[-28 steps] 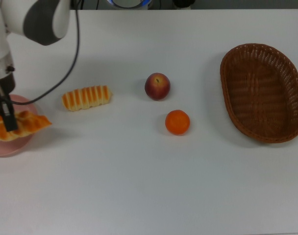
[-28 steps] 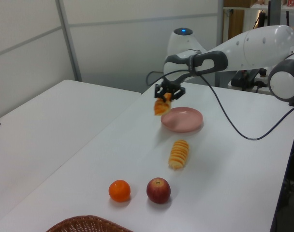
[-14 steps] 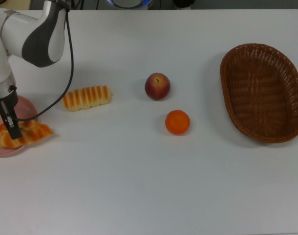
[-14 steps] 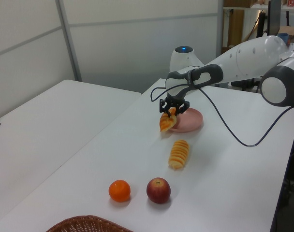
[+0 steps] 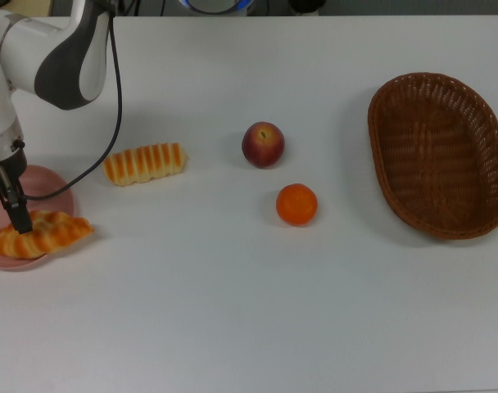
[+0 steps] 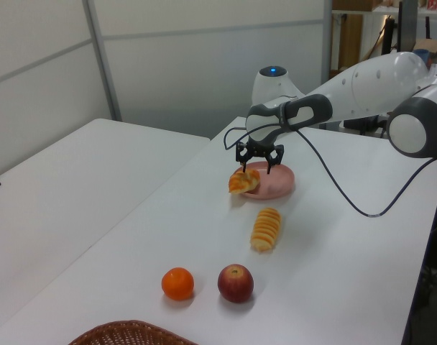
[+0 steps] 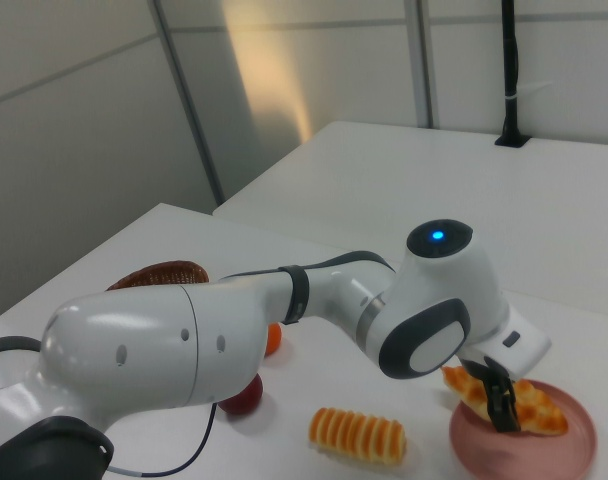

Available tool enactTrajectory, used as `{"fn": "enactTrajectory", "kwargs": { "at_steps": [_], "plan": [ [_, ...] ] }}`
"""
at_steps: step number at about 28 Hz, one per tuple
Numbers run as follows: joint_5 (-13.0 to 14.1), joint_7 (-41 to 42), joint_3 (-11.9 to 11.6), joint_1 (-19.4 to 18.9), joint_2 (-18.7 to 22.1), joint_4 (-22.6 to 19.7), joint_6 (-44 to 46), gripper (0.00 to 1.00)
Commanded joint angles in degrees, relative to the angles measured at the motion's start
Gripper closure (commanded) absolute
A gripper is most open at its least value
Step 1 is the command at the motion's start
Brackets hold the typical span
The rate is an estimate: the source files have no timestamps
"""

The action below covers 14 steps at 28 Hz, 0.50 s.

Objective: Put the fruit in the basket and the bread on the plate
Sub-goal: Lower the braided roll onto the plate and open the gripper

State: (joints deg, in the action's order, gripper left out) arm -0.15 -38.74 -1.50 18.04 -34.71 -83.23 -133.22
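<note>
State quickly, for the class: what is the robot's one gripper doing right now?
Gripper: open, holding nothing, just above the braided golden croissant-like loaf lying on the round pale pink plate.

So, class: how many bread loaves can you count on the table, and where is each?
2. The braided loaf lies on the pink plate, overhanging its rim; the ridged roll lies on the table.

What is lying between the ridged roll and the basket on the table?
In the top view, the red apple and the orange lie between the ridged roll and the basket.
</note>
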Motion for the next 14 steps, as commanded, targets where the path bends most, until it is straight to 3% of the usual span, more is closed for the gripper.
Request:
{"fn": "enactTrajectory", "kwargs": {
  "at_steps": [1, 7, 14],
  "plan": [
    [-0.47, 4.36, 0.62, -0.99, 5.61, -2.2, 5.86, 0.0],
    [-0.2, 9.7, 0.7, -7.47, 12.02, -4.31, 15.25, 0.0],
    [-0.82, 16.76, 0.53, -17.24, 12.74, -5.62, 22.04, 0.0]
  ]
}}
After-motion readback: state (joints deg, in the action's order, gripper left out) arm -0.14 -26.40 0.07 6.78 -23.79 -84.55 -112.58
